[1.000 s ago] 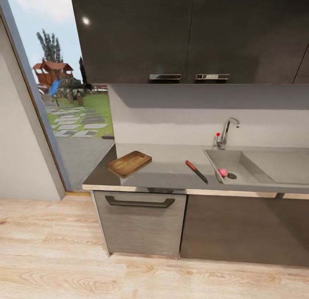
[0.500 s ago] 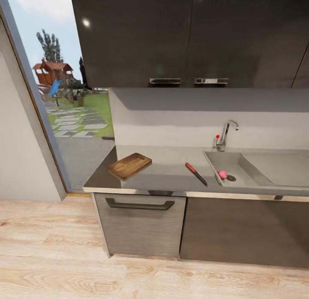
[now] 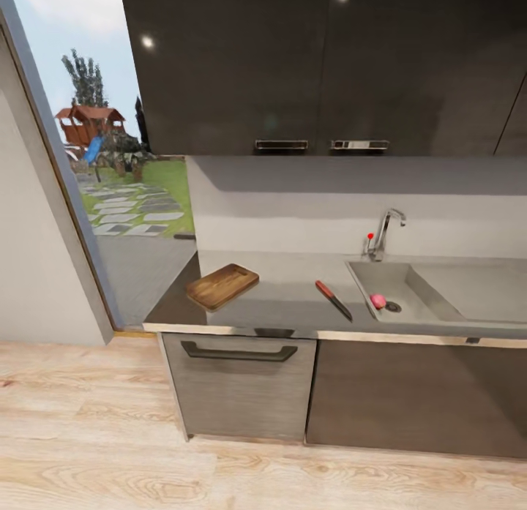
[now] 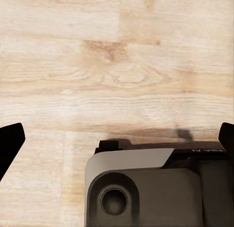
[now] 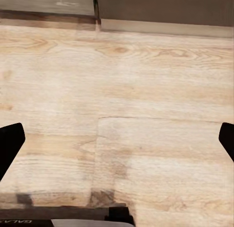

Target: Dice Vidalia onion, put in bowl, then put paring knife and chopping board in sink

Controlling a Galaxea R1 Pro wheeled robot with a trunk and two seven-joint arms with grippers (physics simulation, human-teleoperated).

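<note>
The Vidalia onion point(image 3: 378, 301) sits in the sink point(image 3: 439, 294) by the drain. Left of the sink lie the paring knife point(image 3: 334, 300) and, farther left, the chopping board point(image 3: 222, 286). Both grippers point(image 4: 117, 139) point(image 5: 117, 139) hang spread wide, empty (wood floor point(image 5: 146, 90) below).

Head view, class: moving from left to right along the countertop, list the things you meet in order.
chopping board → paring knife → Vidalia onion, lying in the sink basin beside the drain. The tap stands behind the basin's left end, so its place in the order is unclear.
</note>
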